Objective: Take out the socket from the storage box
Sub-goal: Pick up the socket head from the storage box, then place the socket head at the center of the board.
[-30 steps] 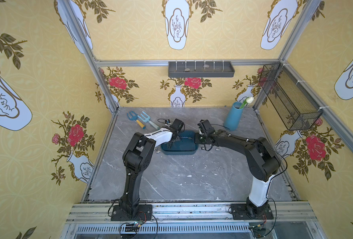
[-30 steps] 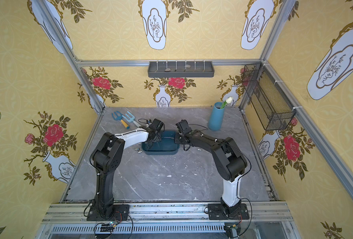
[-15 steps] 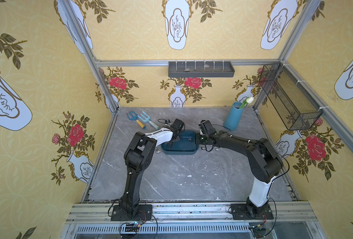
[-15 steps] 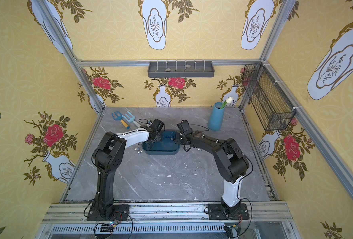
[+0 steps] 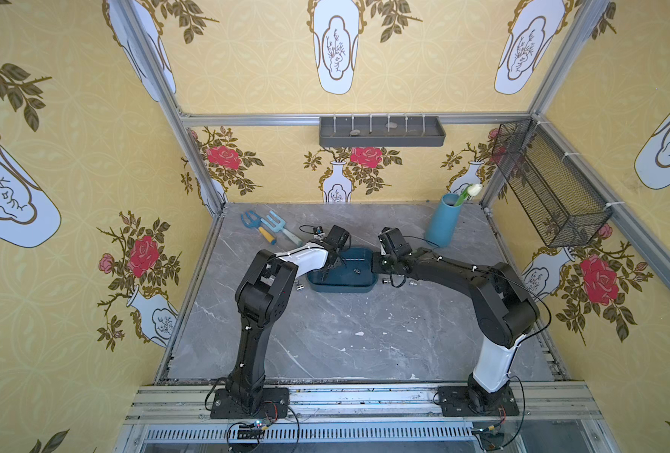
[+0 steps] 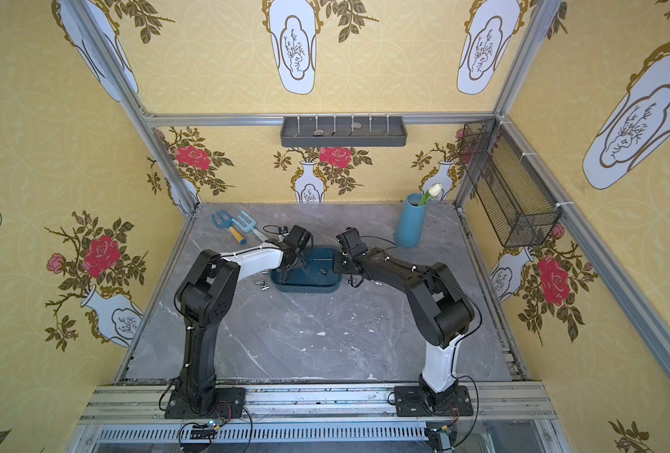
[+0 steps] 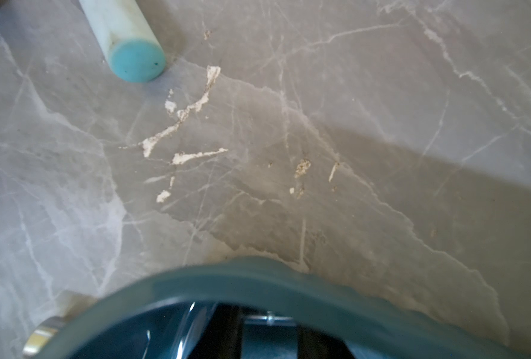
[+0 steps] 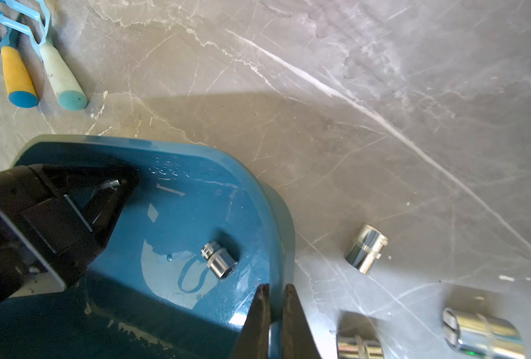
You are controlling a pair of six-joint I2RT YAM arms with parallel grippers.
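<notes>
Fingers of the left gripper (image 8: 112,186), just right of two loose sockets (image 6: 264,288) lying on the grey marble surface (image 5: 345,333), reach down into the left end of the storage box (image 5: 341,289) and pinch a small chrome socket (image 7: 270,317) that glints between their tips. The teal-blue box rests on the surface between the two arms. On its floor, toward the right end, a second socket (image 8: 219,259) lies on its side, touching neither gripper. At that right end the right gripper (image 8: 276,289) has its fingers pressed on the box wall, one inside the rim and one outside. Beyond them three more sockets (image 8: 366,248) lie on the surface, apart from the box. Farther right and toward the back wall, a blue vase (image 5: 443,221) stands upright, holding a white tulip (image 5: 474,190).
</notes>
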